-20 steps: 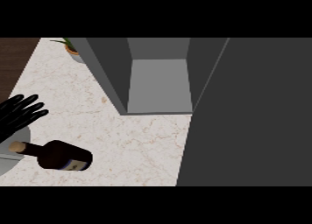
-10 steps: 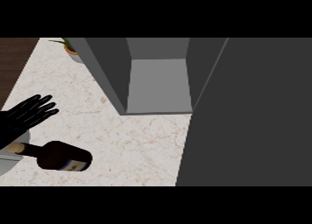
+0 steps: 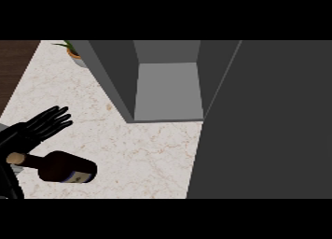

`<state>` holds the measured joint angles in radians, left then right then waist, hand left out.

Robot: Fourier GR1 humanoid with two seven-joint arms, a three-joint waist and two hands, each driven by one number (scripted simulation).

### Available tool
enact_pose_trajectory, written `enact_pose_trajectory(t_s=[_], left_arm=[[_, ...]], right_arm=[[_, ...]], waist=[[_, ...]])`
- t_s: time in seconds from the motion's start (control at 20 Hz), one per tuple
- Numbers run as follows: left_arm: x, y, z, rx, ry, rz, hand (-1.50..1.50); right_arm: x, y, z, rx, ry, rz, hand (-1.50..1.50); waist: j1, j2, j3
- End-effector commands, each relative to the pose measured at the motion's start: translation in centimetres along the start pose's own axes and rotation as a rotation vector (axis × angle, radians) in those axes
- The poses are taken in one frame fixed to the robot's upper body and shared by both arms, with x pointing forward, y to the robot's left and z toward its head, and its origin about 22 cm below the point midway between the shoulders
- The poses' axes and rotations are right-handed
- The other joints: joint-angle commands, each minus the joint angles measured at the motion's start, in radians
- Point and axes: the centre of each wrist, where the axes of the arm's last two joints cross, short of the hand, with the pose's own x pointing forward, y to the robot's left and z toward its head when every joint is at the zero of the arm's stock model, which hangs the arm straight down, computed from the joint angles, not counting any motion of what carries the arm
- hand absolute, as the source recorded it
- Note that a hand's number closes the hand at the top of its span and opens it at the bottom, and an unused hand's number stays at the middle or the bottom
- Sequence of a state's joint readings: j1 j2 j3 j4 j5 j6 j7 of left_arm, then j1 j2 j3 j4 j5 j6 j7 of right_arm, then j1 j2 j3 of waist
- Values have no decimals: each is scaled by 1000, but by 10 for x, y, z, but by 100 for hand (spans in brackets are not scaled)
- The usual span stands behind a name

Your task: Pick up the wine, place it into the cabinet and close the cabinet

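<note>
Held over the counter (image 3: pixel 148 154), my left hand (image 3: pixel 38 128) spreads its fingers straight just beside the upright wine bottle (image 3: pixel 62 167).

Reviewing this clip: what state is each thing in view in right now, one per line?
Wine bottle: standing upright on the counter, not grasped.
Cabinet: open, nothing visible inside.
Cabinet door: swung open, covering the view's right side.
Left robot hand: open, fingers spread, beside the bottle's neck.
Potted plant: upright behind the cabinet, partly hidden.
Right robot hand: not in view.
</note>
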<state>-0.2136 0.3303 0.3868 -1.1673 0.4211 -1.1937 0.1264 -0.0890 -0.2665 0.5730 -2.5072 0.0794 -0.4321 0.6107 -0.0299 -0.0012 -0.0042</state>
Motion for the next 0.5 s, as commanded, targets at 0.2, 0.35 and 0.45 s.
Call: enact_pose_trajectory(t_s=[0.2, 0.35, 0.45], left_arm=[[-20, 6, -3, -77, -28, 23, -150], [-40, -16, -22, -104, -3, 34, -150], [-39, -1, -10, -116, 17, 69, -150]], right_arm=[[21, 0, 23, 2, -67, -10, -150], [19, 1, 20, 1, -114, 9, -150], [23, 0, 22, 10, -87, -7, -150]], waist=[[-14, 4, -2], [-9, 2, -2], [-11, 3, -2]])
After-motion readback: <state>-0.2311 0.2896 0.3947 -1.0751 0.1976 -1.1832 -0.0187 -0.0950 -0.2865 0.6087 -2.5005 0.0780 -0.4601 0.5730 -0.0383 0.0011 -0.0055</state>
